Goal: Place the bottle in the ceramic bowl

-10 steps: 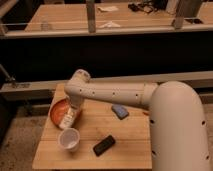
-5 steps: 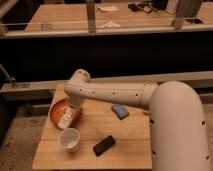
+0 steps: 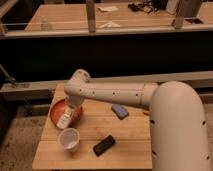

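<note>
The ceramic bowl (image 3: 56,111), orange-red and shallow, sits at the left edge of the wooden table (image 3: 125,145). The small whitish bottle (image 3: 65,120) with a faint label band stands tilted at the bowl's near right side, its lower end at the rim. My white arm reaches in from the right and bends down at the wrist. The gripper (image 3: 71,110) is right over the top of the bottle, above the bowl. How it meets the bottle is hidden by the wrist.
A white paper cup (image 3: 69,139) stands just in front of the bowl. A black flat object (image 3: 103,145) lies near the table's front, and a blue-grey one (image 3: 120,111) lies to the right. A dark counter and railing run behind.
</note>
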`<act>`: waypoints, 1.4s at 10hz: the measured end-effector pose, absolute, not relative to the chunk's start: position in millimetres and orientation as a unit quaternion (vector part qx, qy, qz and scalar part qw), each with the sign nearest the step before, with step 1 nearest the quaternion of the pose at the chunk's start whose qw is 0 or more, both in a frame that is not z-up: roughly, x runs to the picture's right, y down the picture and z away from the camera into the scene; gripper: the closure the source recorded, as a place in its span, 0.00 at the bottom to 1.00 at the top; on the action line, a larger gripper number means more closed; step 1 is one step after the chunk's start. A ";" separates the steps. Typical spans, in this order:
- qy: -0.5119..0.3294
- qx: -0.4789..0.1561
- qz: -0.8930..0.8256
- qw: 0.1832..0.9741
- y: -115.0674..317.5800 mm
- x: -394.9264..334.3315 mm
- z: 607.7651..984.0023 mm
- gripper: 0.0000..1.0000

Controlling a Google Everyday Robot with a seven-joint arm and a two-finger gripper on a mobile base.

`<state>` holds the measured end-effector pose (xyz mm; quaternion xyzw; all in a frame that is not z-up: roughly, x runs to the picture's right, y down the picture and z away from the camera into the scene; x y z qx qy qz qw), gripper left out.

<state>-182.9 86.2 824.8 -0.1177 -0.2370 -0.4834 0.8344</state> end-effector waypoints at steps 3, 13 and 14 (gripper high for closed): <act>-0.238 -0.118 -0.483 0.835 87.0 -182.2 824.4 0.50; -0.240 -0.117 -0.482 0.835 86.7 -180.2 824.1 0.62; -0.240 -0.117 -0.482 0.835 87.3 -179.8 824.8 0.62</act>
